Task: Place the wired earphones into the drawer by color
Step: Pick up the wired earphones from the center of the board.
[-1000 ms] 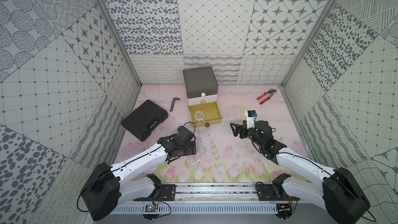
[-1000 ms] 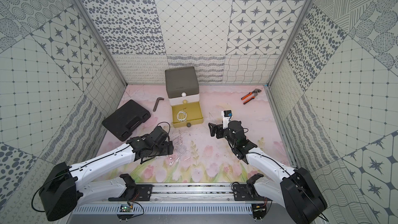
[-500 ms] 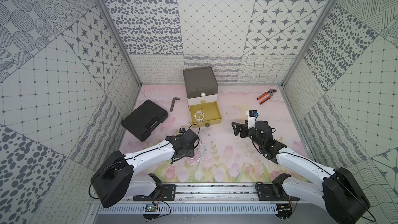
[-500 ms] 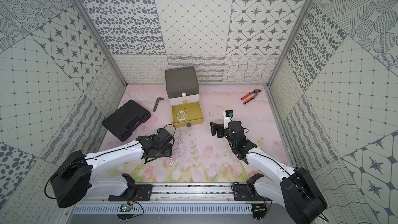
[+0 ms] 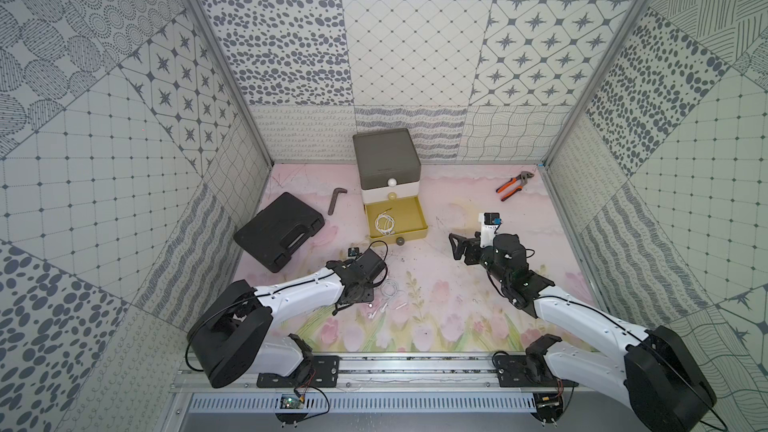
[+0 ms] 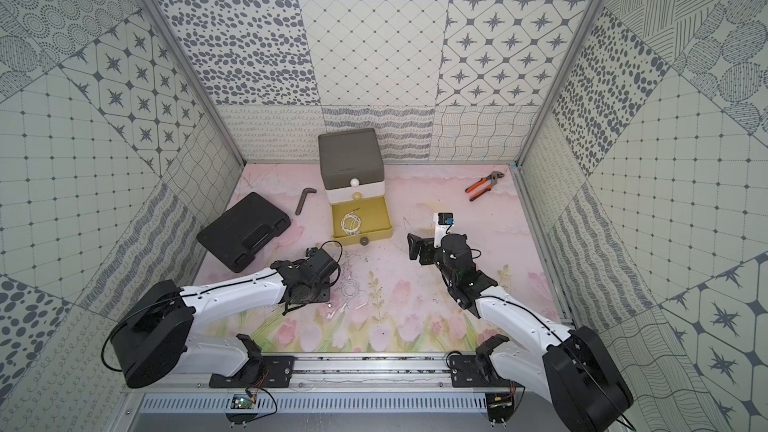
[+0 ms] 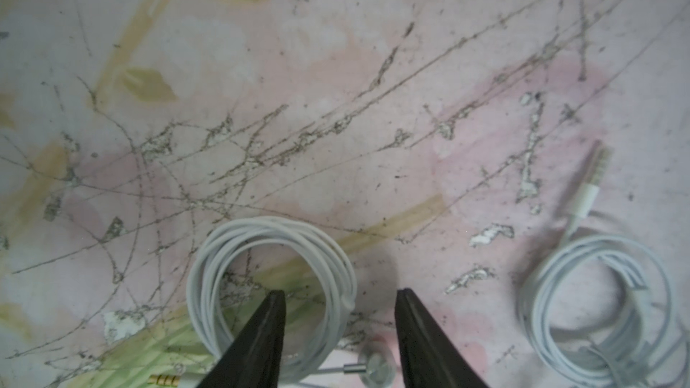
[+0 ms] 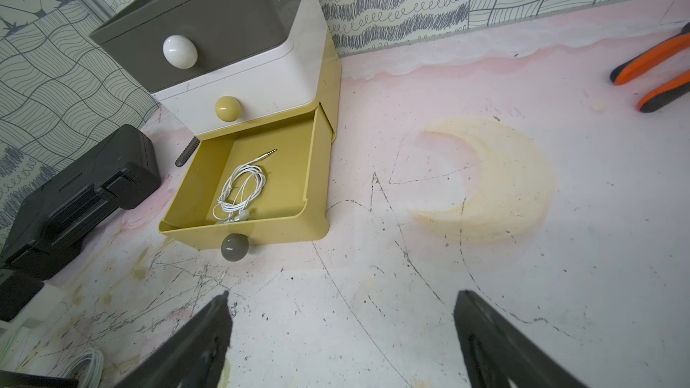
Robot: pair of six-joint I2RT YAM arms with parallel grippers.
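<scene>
Near the left edge of the surface lies a black case. A bent metal key lies between it and the drawer unit, which stands against the back edge, about in the middle. Its yellow bottom drawer is pulled out towards the front, and one white earphone coil lies inside. In front of this drawer the left gripper is low over a second white coil. Its jaws are apart, one finger inside the ring and one outside, and they do not pinch the cord. A third white coil lies just beside, free. To the right of the open drawer, the right gripper is spread wide and empty over bare surface, with room on all sides. In the back right corner lie the orange pliers, well apart.
</scene>
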